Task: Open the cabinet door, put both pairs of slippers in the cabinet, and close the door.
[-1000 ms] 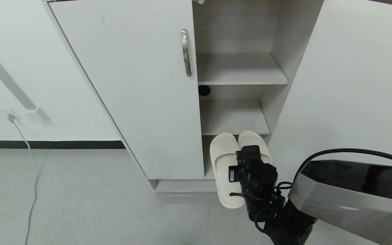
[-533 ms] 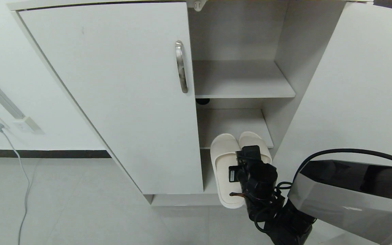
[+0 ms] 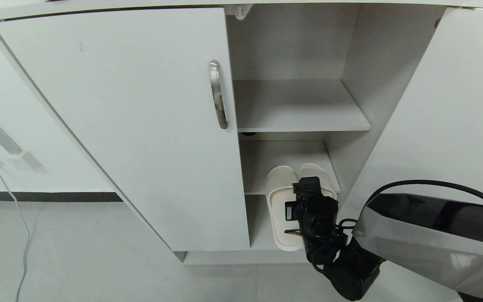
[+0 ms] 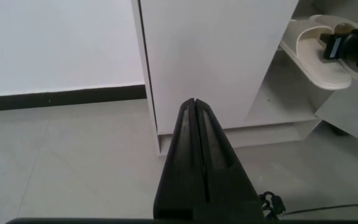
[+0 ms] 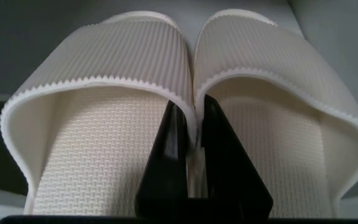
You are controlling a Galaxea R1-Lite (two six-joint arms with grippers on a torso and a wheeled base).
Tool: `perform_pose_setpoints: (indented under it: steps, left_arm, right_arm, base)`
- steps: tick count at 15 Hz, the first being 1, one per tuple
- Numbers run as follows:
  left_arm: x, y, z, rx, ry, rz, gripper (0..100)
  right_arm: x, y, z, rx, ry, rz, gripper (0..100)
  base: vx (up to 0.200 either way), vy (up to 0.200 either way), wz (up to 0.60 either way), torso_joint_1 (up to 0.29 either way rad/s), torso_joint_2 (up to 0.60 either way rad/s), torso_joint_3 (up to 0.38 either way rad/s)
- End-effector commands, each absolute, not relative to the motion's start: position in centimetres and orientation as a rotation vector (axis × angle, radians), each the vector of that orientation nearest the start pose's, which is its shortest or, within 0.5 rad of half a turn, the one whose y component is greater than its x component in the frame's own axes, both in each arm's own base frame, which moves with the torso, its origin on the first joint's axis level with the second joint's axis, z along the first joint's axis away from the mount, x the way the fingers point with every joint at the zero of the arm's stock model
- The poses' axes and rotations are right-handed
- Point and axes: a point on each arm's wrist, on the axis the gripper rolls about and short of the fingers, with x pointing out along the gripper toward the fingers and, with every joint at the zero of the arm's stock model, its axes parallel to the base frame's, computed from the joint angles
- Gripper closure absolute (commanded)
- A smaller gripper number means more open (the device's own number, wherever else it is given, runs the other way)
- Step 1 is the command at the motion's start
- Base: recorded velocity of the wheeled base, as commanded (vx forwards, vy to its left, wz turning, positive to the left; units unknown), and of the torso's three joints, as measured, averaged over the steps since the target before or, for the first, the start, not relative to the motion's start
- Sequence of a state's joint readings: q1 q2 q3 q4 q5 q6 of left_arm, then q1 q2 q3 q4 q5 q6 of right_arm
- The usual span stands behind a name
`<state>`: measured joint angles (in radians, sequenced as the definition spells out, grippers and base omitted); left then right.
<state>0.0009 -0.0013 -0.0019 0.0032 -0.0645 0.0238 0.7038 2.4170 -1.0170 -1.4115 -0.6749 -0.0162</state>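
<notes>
Pinching the inner edges of both cream slippers [image 3: 281, 209] between the right gripper [image 5: 194, 111] fingers, side by side, ribbed straps up. Pointing toes-first into the cabinet [image 3: 300, 109], long axis front to back, heels jutting past the lower shelf [image 3: 283, 159], perhaps not resting on it. Flanked by shut left door [image 3: 141, 126] and swung-open right door [image 3: 455, 105]. Left gripper [image 4: 194, 106] fingers pressed together on nothing, above the floor [image 4: 73, 162].

The pincer [image 5: 193, 111] was clamped on the touching inner edges of two cream slippers [image 5: 110, 74]. They sat side by side, ribbed straps up front, one black finger in each.
</notes>
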Motion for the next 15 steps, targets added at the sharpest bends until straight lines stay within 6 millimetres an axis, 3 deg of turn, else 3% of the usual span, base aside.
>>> perform_pose_setpoints:
  steps: [1,10,15]
  left_arm:
    - [-2.3,-0.1,7.6,0.023,-0.001,-0.063,100]
    - [-2.3,-0.1,7.6,0.025,-0.001,-0.061,100]
    - [-2.3,-0.1,7.6,0.025,-0.001,-0.061,100]
  right_arm:
    - [35.0,26.8,4.2,0.004,-0.014,0.017,100]
    - [41.6,28.6,6.3,0.018,0.006,-0.026,100]
    - [43.7,28.6,7.9,0.023,0.000,-0.005,100]
  base:
    - [0.000,0.000,0.00,0.000,0.00,0.000]
    - [0.000,0.000,0.00,0.000,0.00,0.000]
    - [0.000,0.000,0.00,0.000,0.00,0.000]
